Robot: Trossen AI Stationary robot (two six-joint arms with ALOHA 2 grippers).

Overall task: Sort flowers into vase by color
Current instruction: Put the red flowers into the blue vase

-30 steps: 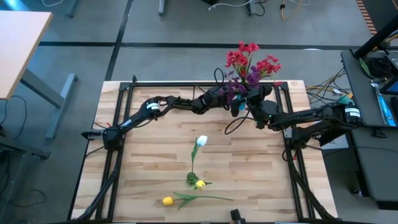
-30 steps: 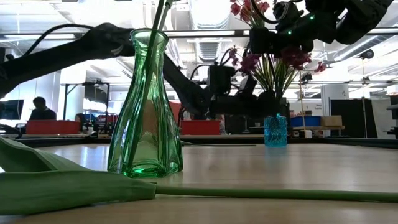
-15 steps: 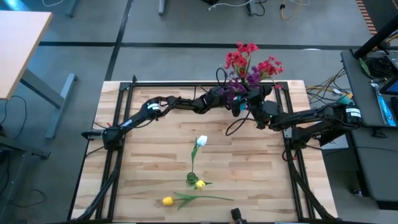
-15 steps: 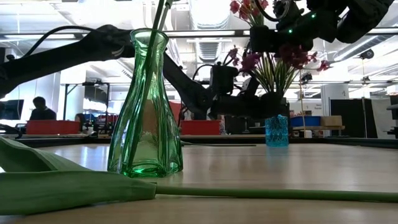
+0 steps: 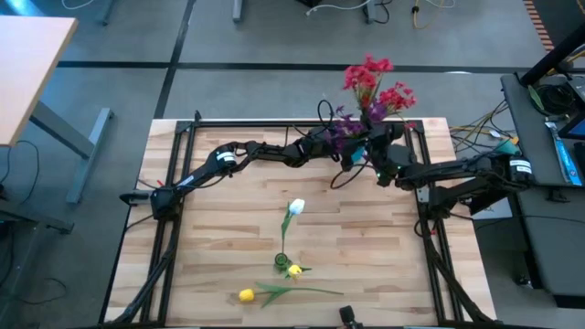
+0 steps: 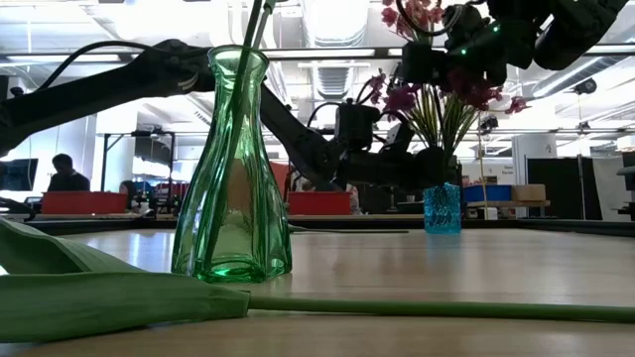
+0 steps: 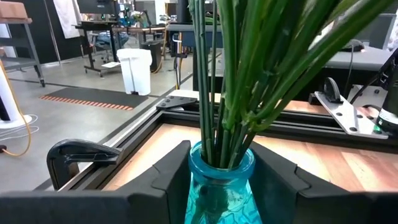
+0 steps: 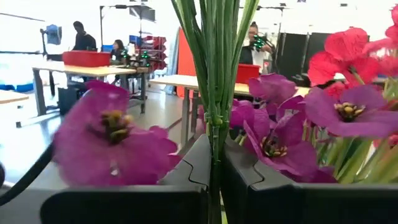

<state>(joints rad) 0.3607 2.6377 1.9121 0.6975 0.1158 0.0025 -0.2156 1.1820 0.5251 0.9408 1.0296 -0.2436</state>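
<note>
Since a second ago our left gripper has closed onto the blue vase, steadying it at the table's far edge. Our right gripper, pinched on red flowers' stems, has lifted them slightly, apparently out from among the purple flowers. Next: carry them clear. Tulips and the green vase wait nearer.

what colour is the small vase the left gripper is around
Turquoise blue glass. The small vase shows best in the left wrist view, between the left gripper's fingers.
</note>
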